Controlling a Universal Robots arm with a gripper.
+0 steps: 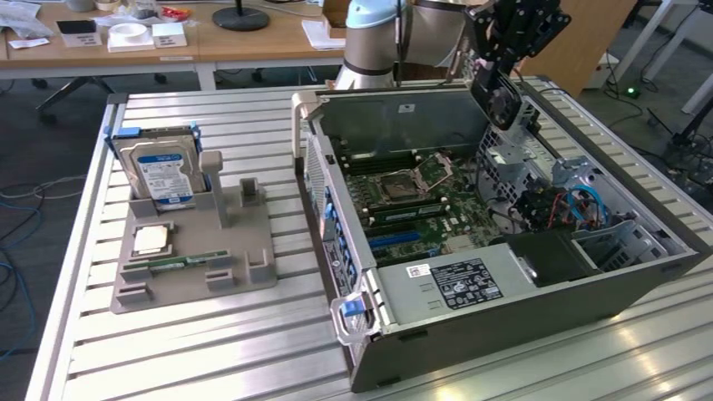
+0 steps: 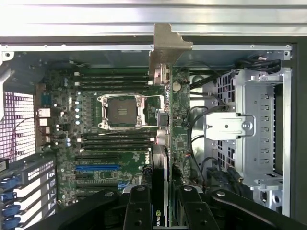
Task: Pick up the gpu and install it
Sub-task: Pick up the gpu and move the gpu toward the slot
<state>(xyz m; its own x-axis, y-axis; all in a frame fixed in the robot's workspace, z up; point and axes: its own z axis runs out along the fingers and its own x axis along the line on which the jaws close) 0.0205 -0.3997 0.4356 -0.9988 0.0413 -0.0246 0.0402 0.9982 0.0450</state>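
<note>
The hand [image 1: 502, 65] hangs above the far wall of the open computer case [image 1: 523, 309], which lies on its side toward the exterior view's right edge of the slatted desk [image 1: 200, 351]. Its fingers [image 2: 139, 211] are pressed onto the gpu [image 1: 498, 96], pinching it from both sides. The arm above the hand is cut off by the frame.

From the wrist, the gpu [image 2: 165, 158] is seen edge-on, so its black face is mostly hidden. Its silver bracket [image 2: 168, 45] points toward the case wall. The card covers a strip of the motherboard [image 2: 105, 158] beneath it, and any slot there cannot be made out. A grey holder [image 1: 223, 276] with a hard drive [image 1: 162, 171] sits near the exterior view's left edge of the desk.
</note>
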